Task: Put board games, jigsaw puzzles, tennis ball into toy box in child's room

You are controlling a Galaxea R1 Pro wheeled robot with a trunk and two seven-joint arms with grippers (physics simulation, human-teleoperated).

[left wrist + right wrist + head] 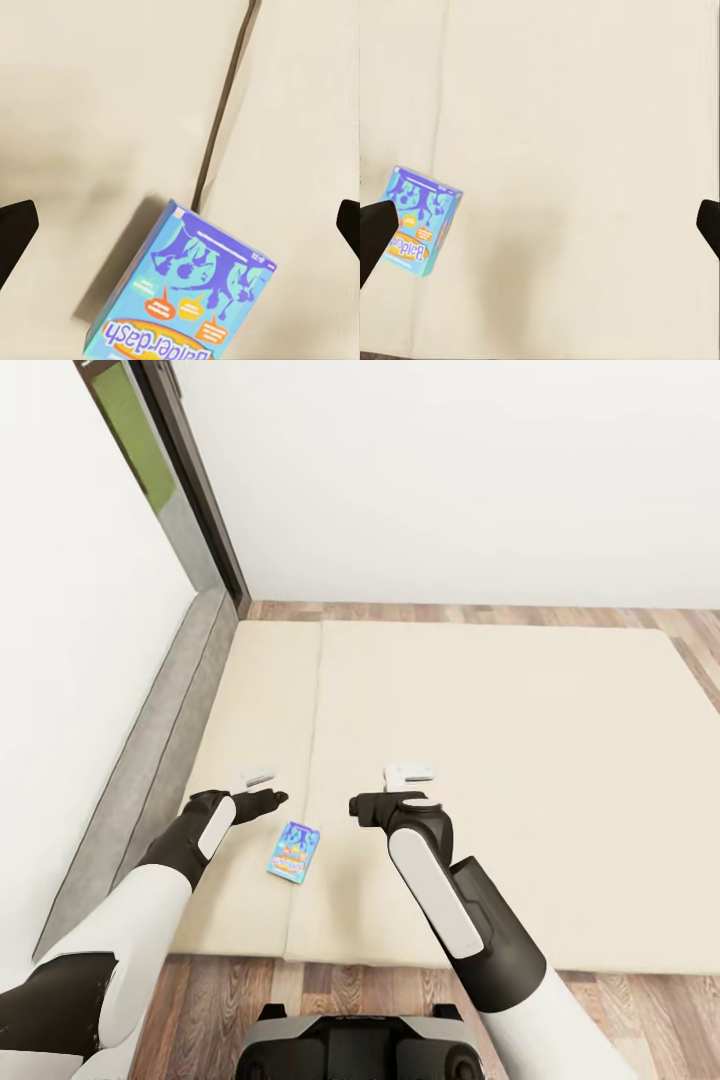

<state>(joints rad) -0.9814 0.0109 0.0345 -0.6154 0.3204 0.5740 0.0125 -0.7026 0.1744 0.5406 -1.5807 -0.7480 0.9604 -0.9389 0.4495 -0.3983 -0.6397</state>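
Blue board game [294,851] lies flat on the cream bed [520,780]; both end effectors, left [257,778] and right [410,774], hover spread, empty.

The bed [500,760] is a wide, flat cream-beige mattress surface resting on the wood-plank floor [330,985], with one lengthwise seam [305,780] running down it. A small blue cartoon-printed board game [294,851] lies flat on the bed, across the seam, close to the bed's near edge.
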